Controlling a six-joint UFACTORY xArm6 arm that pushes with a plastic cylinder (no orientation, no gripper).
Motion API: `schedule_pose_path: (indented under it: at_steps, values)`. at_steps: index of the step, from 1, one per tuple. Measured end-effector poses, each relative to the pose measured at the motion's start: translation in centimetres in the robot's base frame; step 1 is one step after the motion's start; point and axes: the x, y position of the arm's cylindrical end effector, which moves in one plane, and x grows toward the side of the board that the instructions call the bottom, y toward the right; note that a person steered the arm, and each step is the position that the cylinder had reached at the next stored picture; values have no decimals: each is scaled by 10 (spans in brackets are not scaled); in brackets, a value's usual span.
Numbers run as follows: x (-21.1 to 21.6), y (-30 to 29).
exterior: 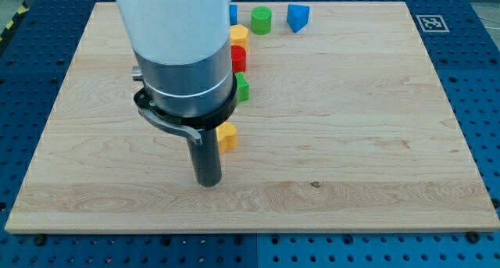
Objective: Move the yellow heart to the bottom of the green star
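The yellow heart [227,136] lies on the board just below the green star [241,87], a small gap between them. Both are partly hidden behind my arm. My tip [208,182] rests on the board below and slightly left of the heart, clear of it.
Above the star a red block [239,58] and a yellow block [238,34] form a column. A blue block [233,13], mostly hidden, a green cylinder [261,20] and a blue block [297,17] line the top edge. The arm's body [176,33] hides the upper-left blocks.
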Motion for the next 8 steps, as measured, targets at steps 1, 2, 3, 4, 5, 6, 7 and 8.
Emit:
schedule_pose_path:
  at_steps: [1,2,3,4,5,6,7,8]
  values:
    - [-1,0]
    - [-5,0]
    - [-10,0]
    - [-17,0]
    - [-18,0]
    - [-26,0]
    - [-43,0]
    - [-56,0]
